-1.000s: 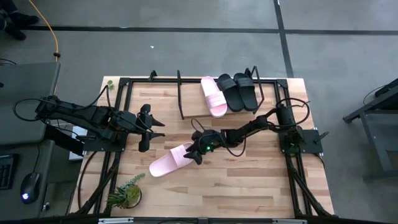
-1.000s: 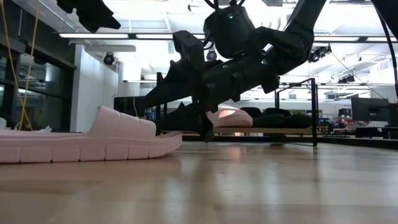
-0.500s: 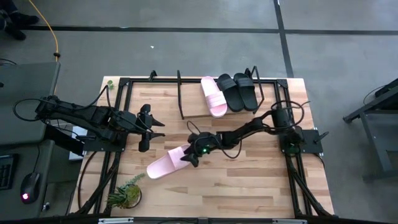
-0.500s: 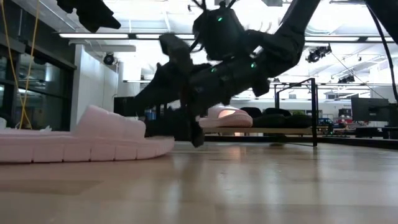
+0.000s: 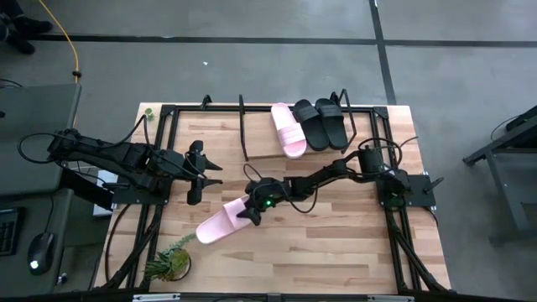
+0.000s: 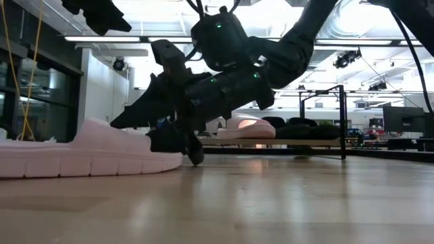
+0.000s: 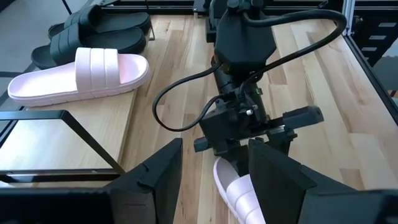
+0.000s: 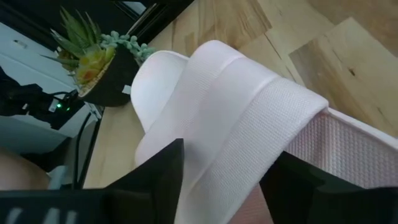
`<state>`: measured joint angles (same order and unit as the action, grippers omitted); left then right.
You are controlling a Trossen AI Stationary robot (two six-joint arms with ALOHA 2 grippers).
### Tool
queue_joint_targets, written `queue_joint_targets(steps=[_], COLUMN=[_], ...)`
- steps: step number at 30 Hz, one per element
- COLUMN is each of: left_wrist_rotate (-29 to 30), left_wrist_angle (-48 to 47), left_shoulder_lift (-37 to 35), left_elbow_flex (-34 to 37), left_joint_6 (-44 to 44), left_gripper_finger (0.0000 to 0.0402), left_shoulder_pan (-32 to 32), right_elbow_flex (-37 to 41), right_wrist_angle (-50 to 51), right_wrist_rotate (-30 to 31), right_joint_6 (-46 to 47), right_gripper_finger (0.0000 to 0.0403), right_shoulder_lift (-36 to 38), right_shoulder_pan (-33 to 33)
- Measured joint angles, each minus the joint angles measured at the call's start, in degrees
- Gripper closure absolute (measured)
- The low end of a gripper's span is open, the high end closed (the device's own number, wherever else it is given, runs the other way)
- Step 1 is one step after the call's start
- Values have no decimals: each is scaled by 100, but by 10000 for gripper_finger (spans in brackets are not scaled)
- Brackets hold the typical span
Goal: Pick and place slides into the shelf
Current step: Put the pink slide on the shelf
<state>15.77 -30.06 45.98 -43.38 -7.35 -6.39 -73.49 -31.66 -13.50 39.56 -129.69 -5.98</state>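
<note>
Pale pink, the loose slide (image 5: 220, 221) lies lower centre of the high view, its strap between the spread fingers of the right gripper (image 5: 249, 210). The left gripper (image 5: 204, 174) hangs spread at centre left.

Near the front-left corner of my light wooden table (image 5: 352, 252) stands a small green potted plant (image 5: 171, 261); it looks like a spiky succulent in a dark pot.

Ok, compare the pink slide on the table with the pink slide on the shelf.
The pink slide on the table lies on the bare tabletop, angled, with the right gripper open around its strap. The pink slide on the shelf rests on the shelf beside two black slides, untouched. Both are pale pink with one wide strap.
</note>
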Motion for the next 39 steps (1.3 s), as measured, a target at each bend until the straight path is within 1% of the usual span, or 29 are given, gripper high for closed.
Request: queue_joint_targets(steps=[3, 9, 11, 12, 17, 19, 22, 29, 39], left_wrist_rotate=[0, 36, 148, 207, 461, 470, 470, 473, 474], left_wrist_angle=[1, 2, 2, 4, 2, 2, 2, 2, -1], left_shoulder_lift=[1, 0, 1, 0, 0, 0, 2, 0, 0], left_elbow_flex=[0, 0, 0, 0, 0, 0, 0, 0, 0], left_joint_6=[-1, -2, -4, -7, -145, -149, -151, -151, -151], left_gripper_finger=[234, 234, 234, 234, 234, 234, 234, 234, 234], left_shoulder_pan=[-1, 0, -2, -2, 0, 0, -2, -1, -2], right_elbow_flex=[13, 13, 13, 13, 17, 17, 22, 33, 46], right_wrist_angle=[82, 219, 229, 235, 252, 254, 254, 31, 190], right_wrist_rotate=[45, 81, 63, 56, -5, -21, -31, -305, -507], right_joint_6=[-102, -258, -276, -281, -351, -372, -381, -335, -354], right_gripper_finger=[258, 350, 382, 392, 393, 399, 397, 400, 402], right_shoulder_lift=[-1, 0, 0, 0, 0, 0, 0, -7, 224], right_shoulder_pan=[-2, 4, 4, 4, 4, 4, 16, 59, 87])
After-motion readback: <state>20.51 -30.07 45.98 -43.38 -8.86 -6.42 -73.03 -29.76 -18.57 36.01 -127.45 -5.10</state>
